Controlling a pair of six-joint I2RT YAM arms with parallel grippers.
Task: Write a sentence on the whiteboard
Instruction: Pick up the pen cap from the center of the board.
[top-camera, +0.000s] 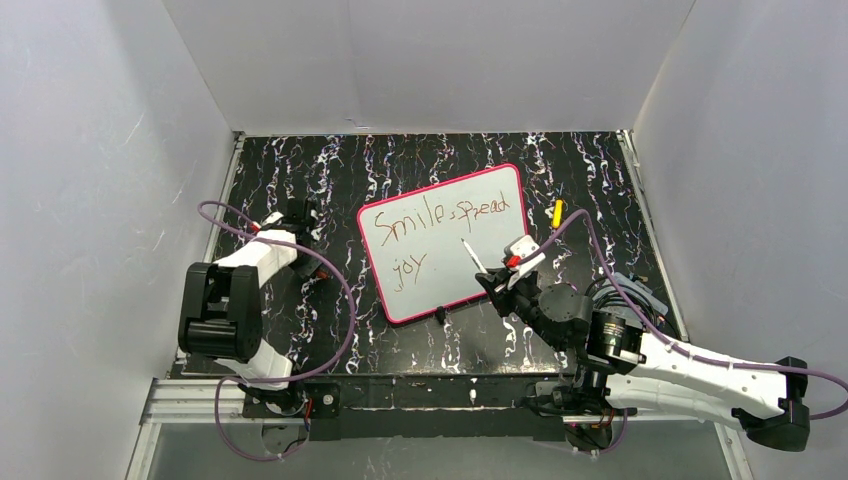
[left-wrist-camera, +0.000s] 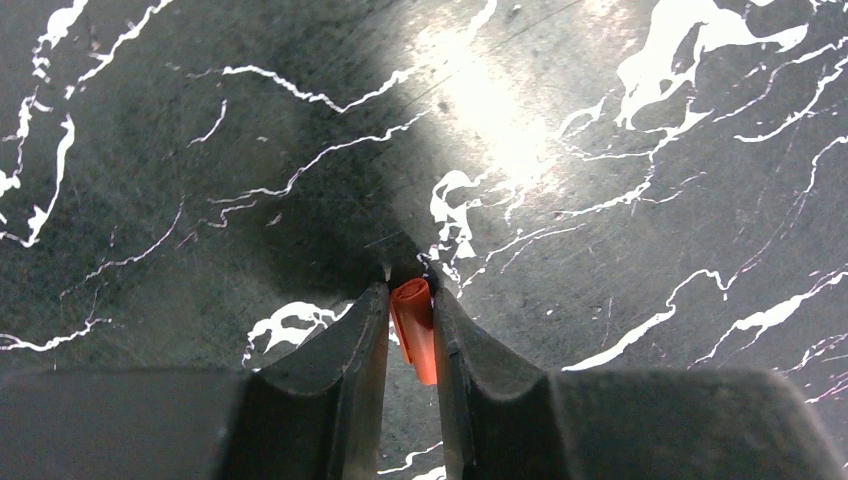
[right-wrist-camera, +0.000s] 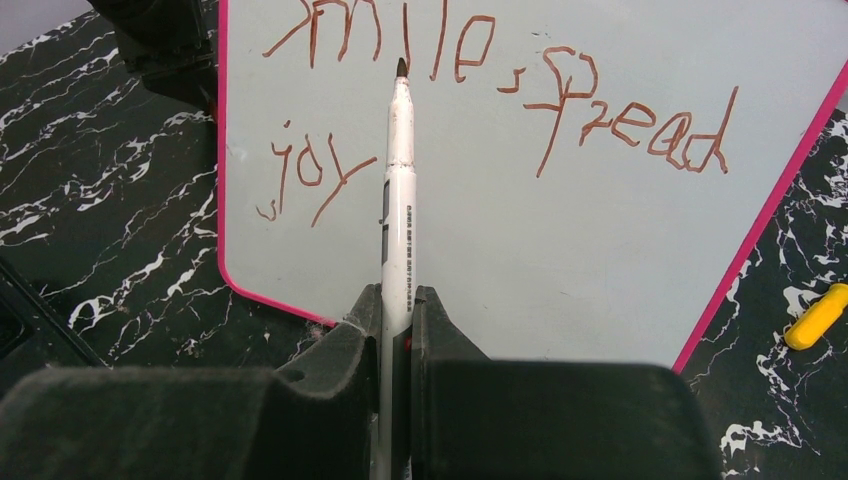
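Observation:
The whiteboard (top-camera: 440, 288) lies tilted mid-table, white with a pink frame. The sentence (top-camera: 440, 218) reads "Smile, spread" with "joy" below it, in red-brown marker. It also shows in the right wrist view (right-wrist-camera: 500, 70) on the whiteboard (right-wrist-camera: 560, 250). My right gripper (top-camera: 497, 280) is at the board's near right edge, shut on a white marker pen (right-wrist-camera: 400, 200). The pen's (top-camera: 470, 254) uncapped tip points over the board's middle. My left gripper (top-camera: 300, 215) is left of the board, low over the table. It (left-wrist-camera: 410, 295) is part open around a small orange-red pen cap (left-wrist-camera: 415, 330).
A yellow pen-like object (top-camera: 557, 212) lies on the black marbled table just right of the board and shows in the right wrist view (right-wrist-camera: 815, 317). Grey walls enclose the table on three sides. Purple cables loop beside both arms.

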